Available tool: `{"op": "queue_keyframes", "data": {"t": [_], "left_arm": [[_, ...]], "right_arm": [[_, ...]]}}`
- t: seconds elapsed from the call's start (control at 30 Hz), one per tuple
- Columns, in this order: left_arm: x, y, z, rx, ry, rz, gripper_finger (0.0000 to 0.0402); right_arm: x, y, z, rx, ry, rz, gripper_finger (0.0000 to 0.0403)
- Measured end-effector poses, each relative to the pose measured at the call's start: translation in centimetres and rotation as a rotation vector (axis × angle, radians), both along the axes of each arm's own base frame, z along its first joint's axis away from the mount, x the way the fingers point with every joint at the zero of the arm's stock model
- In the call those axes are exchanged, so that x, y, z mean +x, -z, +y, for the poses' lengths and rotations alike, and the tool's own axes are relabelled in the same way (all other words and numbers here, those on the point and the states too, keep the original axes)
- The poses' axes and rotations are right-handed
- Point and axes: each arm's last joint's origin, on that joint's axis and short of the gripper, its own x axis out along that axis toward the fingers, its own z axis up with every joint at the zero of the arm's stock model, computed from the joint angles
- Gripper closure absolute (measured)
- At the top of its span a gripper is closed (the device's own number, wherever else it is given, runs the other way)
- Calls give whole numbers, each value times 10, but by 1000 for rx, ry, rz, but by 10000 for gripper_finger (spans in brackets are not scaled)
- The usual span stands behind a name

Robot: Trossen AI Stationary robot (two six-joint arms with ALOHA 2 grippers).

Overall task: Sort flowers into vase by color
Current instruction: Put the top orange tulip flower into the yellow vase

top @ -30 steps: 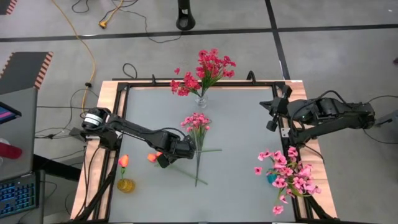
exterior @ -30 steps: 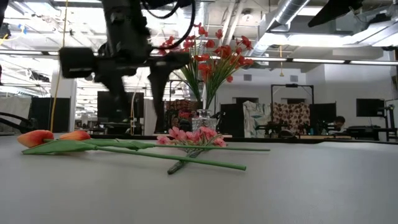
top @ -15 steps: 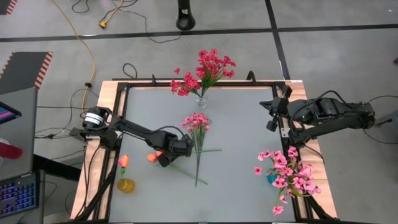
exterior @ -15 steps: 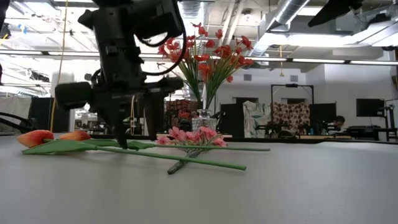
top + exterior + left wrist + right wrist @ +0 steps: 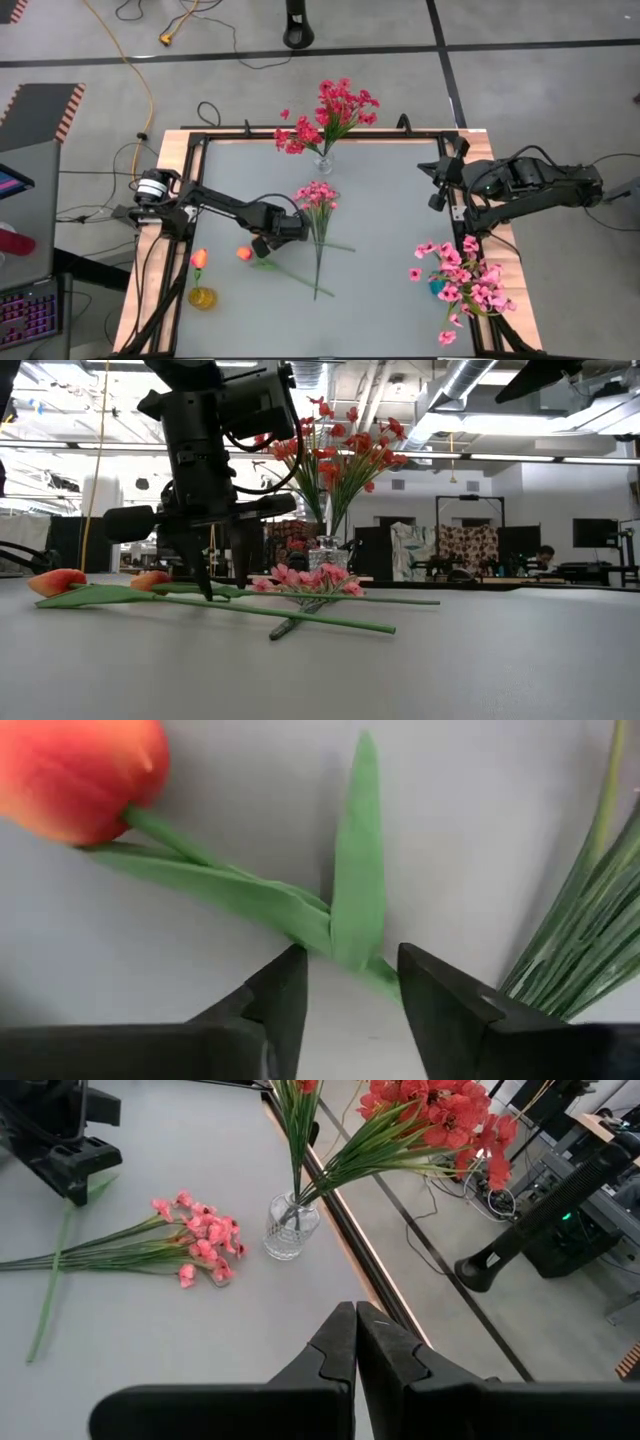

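Note:
Two orange tulips lie flat on the table left of centre. In the low view the nearer bud [image 5: 55, 581] is on the left and the farther bud [image 5: 150, 579] is beside my left gripper [image 5: 222, 588]. That gripper [image 5: 268, 243] is open and points down. Its fingers straddle the farther tulip's stem [image 5: 372, 972], just past the bud [image 5: 75, 775]. A pink spray [image 5: 317, 195] lies beside it. Red flowers [image 5: 335, 108] stand in a glass vase [image 5: 324, 163]. My right gripper [image 5: 355, 1325] is shut and waits at the right far edge [image 5: 440, 182]. My left gripper comes from above, pointing down, with its open fingers across the tulip's stem where the leaves branch off [image 5: 345, 935]. The stem lies on the table between them. I cannot tell whether a finger touches it.
A small yellow vase [image 5: 202, 297] holding one orange tulip [image 5: 198, 260] stands near the left near corner. A bunch of pink flowers [image 5: 462, 280] in a teal vase [image 5: 436, 287] stands at the right near edge. The pink spray's stems [image 5: 575, 935] lie close to my left fingers.
My left gripper has come down to the table over the farther tulip's stem and shifted slightly toward the far edge. The farther tulip's bud has slid a little toward the table's right. The nearer tulip and the pink spray have stayed put.

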Motion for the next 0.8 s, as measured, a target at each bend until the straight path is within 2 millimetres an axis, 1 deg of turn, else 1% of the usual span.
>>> {"op": "queue_keyframes", "data": {"t": [0.2,0.53,0.67,0.8], "left_arm": [[-2,1,11,31,76,43,307],[-6,1,33,75,201,112,340],[-6,1,38,90,251,125,357],[-6,1,40,106,330,137,383]], "right_arm": [[0,0,0,0,0,0,365],[0,0,0,0,0,0,365],[0,0,0,0,0,0,365],[0,0,0,0,0,0,365]]}}
